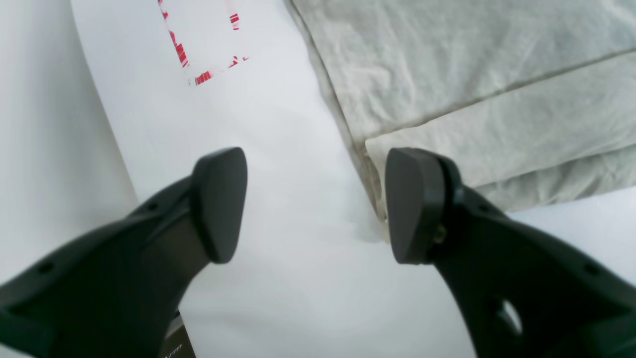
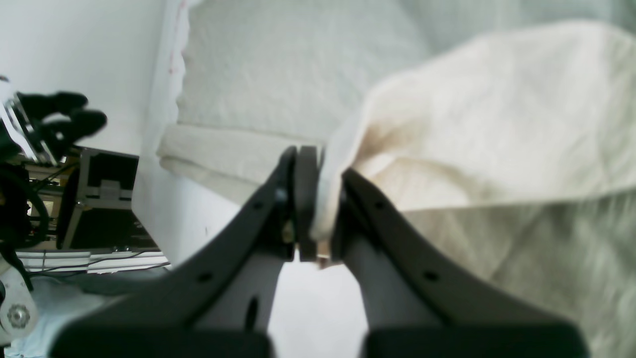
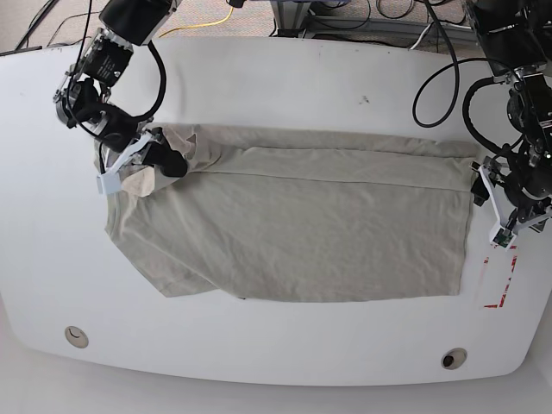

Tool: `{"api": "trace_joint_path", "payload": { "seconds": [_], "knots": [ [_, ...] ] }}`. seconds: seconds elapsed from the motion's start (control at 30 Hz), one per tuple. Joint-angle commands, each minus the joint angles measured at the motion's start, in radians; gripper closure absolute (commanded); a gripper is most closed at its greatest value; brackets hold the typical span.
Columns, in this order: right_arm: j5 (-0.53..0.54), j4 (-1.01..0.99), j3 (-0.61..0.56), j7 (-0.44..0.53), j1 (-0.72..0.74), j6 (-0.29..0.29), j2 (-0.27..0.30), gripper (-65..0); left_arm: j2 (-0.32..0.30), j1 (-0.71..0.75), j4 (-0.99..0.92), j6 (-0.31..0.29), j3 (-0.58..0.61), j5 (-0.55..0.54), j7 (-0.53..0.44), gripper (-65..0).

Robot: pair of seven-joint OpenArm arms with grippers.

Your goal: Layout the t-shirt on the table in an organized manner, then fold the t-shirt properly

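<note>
Spread wide, the left claw (image 1: 315, 206) hovers over bare counter (image 1: 278, 149) beside the t-shirt (image 1: 472, 74) hem, red mark (image 1: 201, 54) beyond. Right claw (image 2: 318, 204) pinches a lifted fold. From the base, the shirt lies mid-counter, cables (image 3: 440, 78) behind.

right claw (image 2: 318, 209) | clamped on t-shirt (image 2: 497, 129) edge | above table (image 2: 318, 308)

We see the t-shirt (image 3: 293, 224), plain khaki-grey and wrinkled, spread across the middle of the base frame on the white table (image 3: 276, 86). Its upper strip is folded down; its left end bunches upward, a sleeve trailing toward lower left.
</note>
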Motion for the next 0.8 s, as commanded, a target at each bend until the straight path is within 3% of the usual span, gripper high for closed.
{"api": "trace_joint_path", "payload": {
  "seconds": [0.0,0.47,0.77],
  "knots": [
    [0.025,-0.021,0.003,0.018,0.064,0.002,0.01,-3.0,-0.014,-0.004,0.015,-0.001,-0.003,-0.004,-0.014,-40.8],
    [0.023,-0.268,-0.042,0.05,0.231,0.0,0.05,-5.2,-0.014,0.022,0.015,-0.001,-0.003,-0.004,-0.011,-40.8],
    [0.023,-0.33,-0.171,0.17,0.26,-0.004,0.109,-36.5,-0.014,0.042,0.018,-0.001,-0.005,-0.004,-0.011,-40.8]
  ]
}}
